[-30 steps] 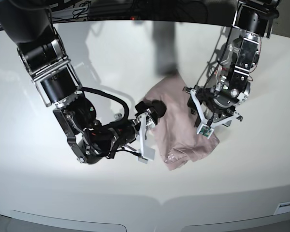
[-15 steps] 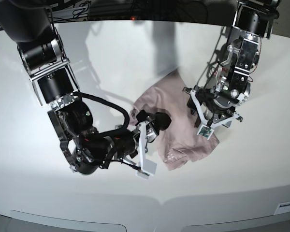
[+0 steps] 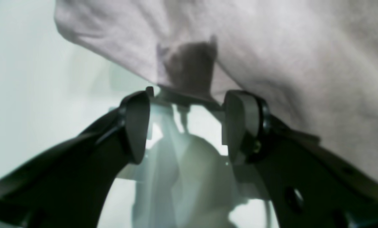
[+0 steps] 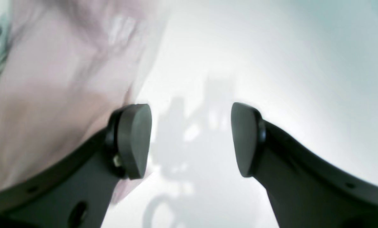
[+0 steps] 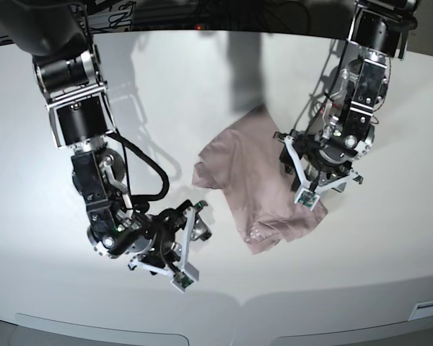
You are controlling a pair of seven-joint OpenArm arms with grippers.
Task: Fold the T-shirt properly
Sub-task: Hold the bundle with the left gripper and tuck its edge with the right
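Note:
The dusty pink T-shirt (image 5: pixel 254 180) lies bunched and creased in the middle of the white table (image 5: pixel 224 79). My left gripper (image 5: pixel 297 164) is open at the shirt's right edge. In the left wrist view the gripper (image 3: pixel 189 126) holds nothing, and the cloth (image 3: pixel 287 53) lies just past the pads and to the right. My right gripper (image 5: pixel 193 245) is open and empty, apart from the shirt, near the table's front left. In the right wrist view the gripper (image 4: pixel 191 139) is over bare table, with the shirt (image 4: pixel 49 88) off to the left.
The two dark arms stand at the left (image 5: pixel 76 108) and right (image 5: pixel 364 65) of the table. The table's front edge (image 5: pixel 238 299) runs just below the right gripper.
My right gripper has moved away from the shirt's left side and drawn back toward the front left. The shirt's left part now lies flatter and spread out. The left arm has barely moved.

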